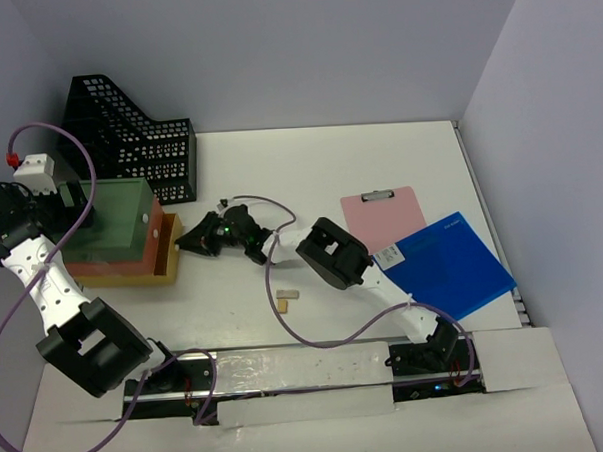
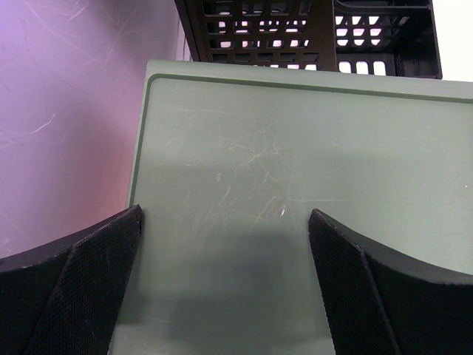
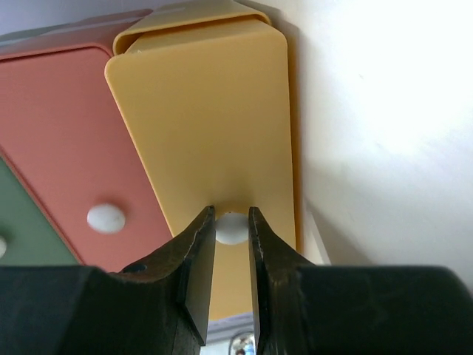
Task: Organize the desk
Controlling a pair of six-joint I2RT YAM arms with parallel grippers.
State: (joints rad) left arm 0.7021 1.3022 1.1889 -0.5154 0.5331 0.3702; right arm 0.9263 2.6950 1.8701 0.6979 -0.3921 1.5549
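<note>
On the left of the white desk [image 1: 379,163] stands a small drawer unit [image 1: 116,229] with a green top, a salmon middle drawer [image 3: 66,140] and a yellow bottom drawer [image 3: 214,118]. The yellow drawer sticks out a little past the salmon one. My right gripper [image 3: 231,222] is shut on the yellow drawer's white knob [image 3: 231,228], one finger touching each side of it. Seen from above, the right gripper [image 1: 187,241] sits at the drawer's front. My left gripper [image 2: 225,218] hangs open just over the green top [image 2: 295,148], holding nothing.
A black mesh file holder [image 1: 127,133] stands behind the drawer unit. A pink clipboard [image 1: 381,214] and a blue folder [image 1: 453,264] lie at the right. Small wooden pieces [image 1: 288,299] lie near the middle. Lavender walls close in the desk.
</note>
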